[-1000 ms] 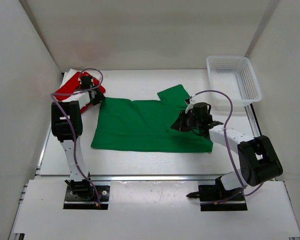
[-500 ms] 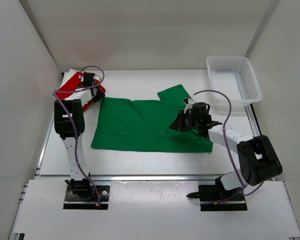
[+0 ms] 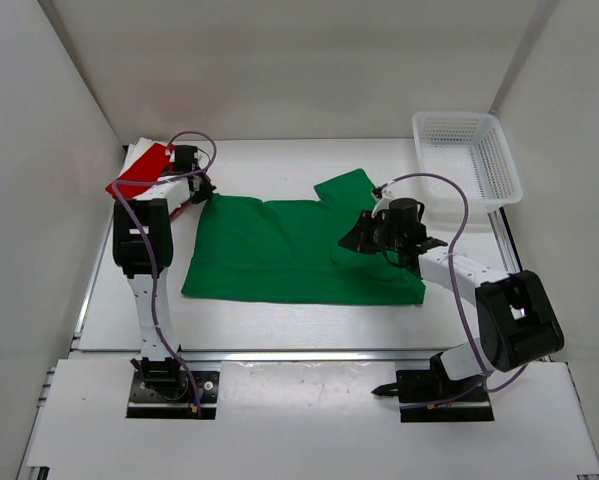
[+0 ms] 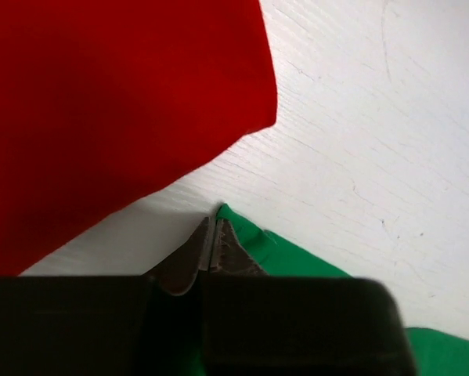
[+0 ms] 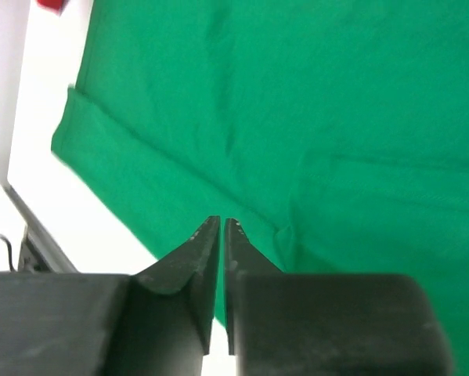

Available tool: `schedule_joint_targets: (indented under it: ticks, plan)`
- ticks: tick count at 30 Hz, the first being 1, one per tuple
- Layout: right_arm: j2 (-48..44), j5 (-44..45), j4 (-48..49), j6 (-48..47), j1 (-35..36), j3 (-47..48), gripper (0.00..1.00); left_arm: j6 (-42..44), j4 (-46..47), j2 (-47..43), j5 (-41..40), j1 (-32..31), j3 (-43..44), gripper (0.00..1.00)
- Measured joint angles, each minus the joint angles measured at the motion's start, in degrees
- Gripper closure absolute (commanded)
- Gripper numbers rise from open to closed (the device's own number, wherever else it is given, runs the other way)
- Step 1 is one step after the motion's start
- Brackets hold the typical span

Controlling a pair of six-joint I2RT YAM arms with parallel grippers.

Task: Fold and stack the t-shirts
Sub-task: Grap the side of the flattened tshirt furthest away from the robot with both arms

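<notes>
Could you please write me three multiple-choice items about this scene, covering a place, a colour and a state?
1. Where does the basket stand? A far right corner; B near left corner; C table centre.
2. Which t-shirt lies spread mid-table? A red; B white; C green.
3. How are the fingers of the right gripper? A wide apart; B almost touching; C clamping the basket.
Answers: 1A, it sits far right in the top view; 2C, the green t-shirt covers the middle; 3B, only a slit shows between them.
</notes>
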Motion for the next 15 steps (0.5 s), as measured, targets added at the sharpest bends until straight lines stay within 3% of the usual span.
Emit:
schedule_joint_targets:
  ticks: [8, 15]
  plan:
    - [12.9, 3.67, -2.16, -1.09, -6.03, 11.41, 0.6, -2.54, 5.29, -2.1, -0.02, 0.74, -5.49, 1.0]
    - [29.51, 13.05, -11.56, -5.88, -9.49, 35.08, 0.6, -4.83, 10.19, -11.54, 1.11, 0.96, -15.98, 1.0]
